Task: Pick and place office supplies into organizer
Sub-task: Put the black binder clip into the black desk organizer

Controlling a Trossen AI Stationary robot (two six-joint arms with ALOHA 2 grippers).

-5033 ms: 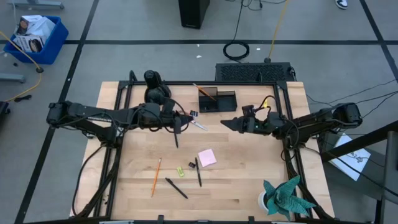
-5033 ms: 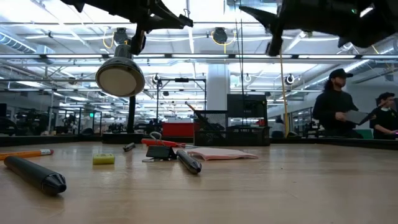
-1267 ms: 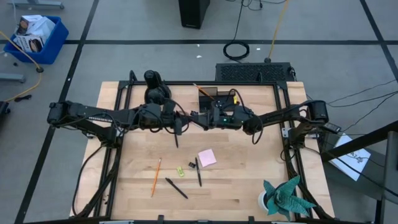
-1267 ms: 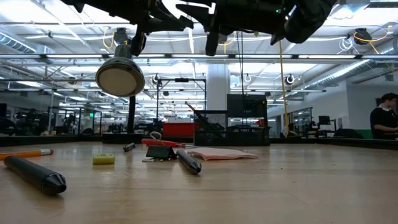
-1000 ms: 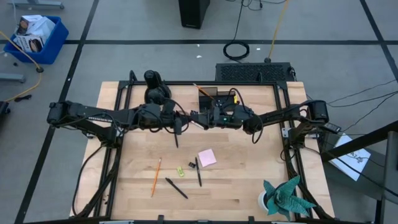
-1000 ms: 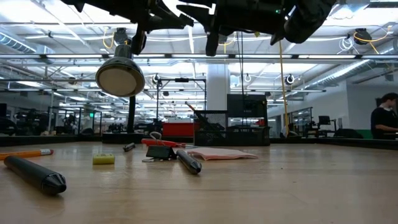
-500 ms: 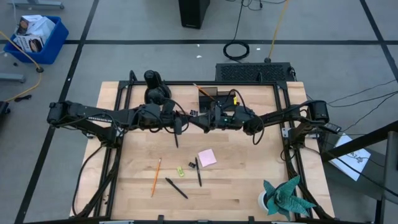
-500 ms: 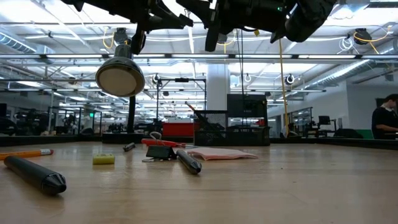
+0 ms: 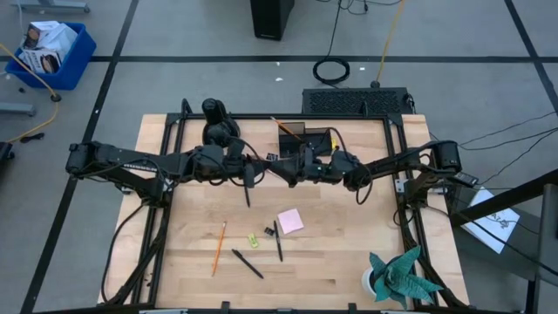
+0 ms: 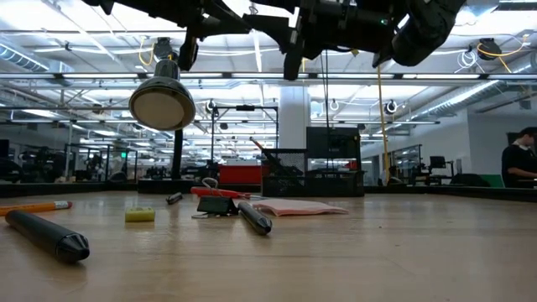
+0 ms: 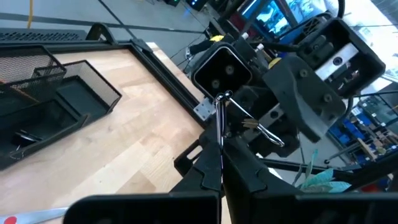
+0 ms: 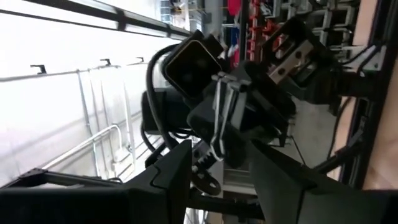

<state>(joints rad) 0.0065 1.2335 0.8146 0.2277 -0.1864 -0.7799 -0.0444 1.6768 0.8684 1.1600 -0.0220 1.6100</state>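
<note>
1. left gripper (image 9: pixel 264 166) is up off the table (image 9: pixel 349 253), over the back middle. its fingers are pinched tight on a small clip (image 11: pixel 219 118) with silver wire handles, and the wire loop sticks up from between the fingertips.
2. right gripper (image 9: pixel 286 167) is nose to nose with the left one, at about the same height. its fingers (image 12: pixel 177 168) are spread, one on each side of the clip's wire. they look parted, not pinching; can't tell if a pad touches the wire.
3. organizer (image 9: pixel 305 139) is at the back edge of the table, just behind where the grippers meet. a thin orange stick leans out of its left side. the left wrist view shows its mesh walls and low tray.
4. red-handled scissors (image 10: pixel 220 192) lie flat on the table, under the meeting point. they are mostly hidden by the arms from above.
5. pink sticky pad (image 9: pixel 290 221) is in the front middle.
6. two black pens (image 9: pixel 247 263) lie near the pad: one just to its left, one further toward the front.
7. pencil (image 9: pixel 218 248) is left of the pens.
8. yellow-green bit (image 9: pixel 252 239) and small black bit (image 9: pixel 269 231) sit between the pencil and the pad.
9. teal paper plant (image 9: pixel 401 275) is at the front right corner.
</note>
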